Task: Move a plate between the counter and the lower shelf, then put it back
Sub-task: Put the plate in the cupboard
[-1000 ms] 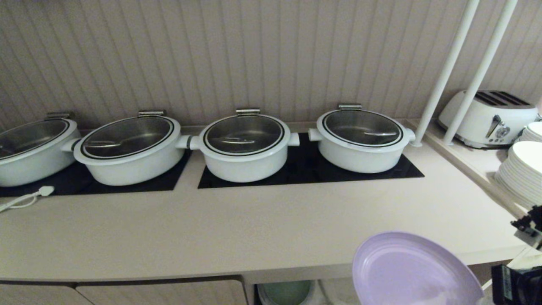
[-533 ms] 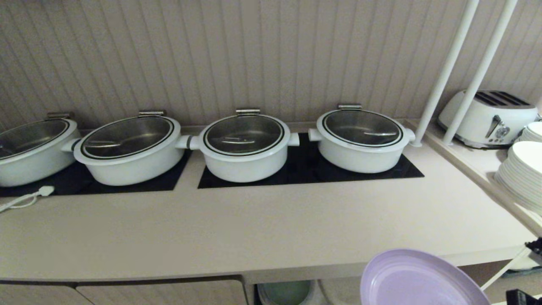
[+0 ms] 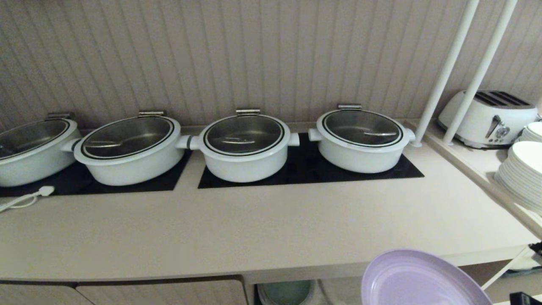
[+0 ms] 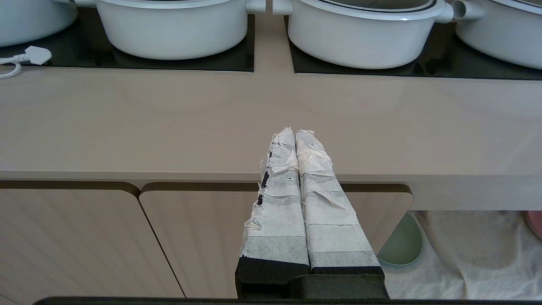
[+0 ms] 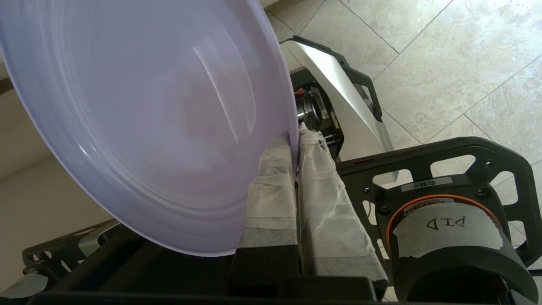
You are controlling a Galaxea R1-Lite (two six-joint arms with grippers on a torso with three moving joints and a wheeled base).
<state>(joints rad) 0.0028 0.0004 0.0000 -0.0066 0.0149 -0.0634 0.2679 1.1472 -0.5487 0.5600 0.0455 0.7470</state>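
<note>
Lilac plate held off the worktop's front edge

The right gripper (image 5: 295,140) has its taped jaws closed tight on the rim of the plate (image 3: 417,279), which is tilted in front of and below the worktop (image 3: 254,228), at the right end. The left gripper (image 4: 295,134) sits with jaws pressed together and empty, before the cabinet doors (image 4: 127,237). A green plate (image 4: 402,245) lies on the lower shelf (image 4: 465,254).
</note>
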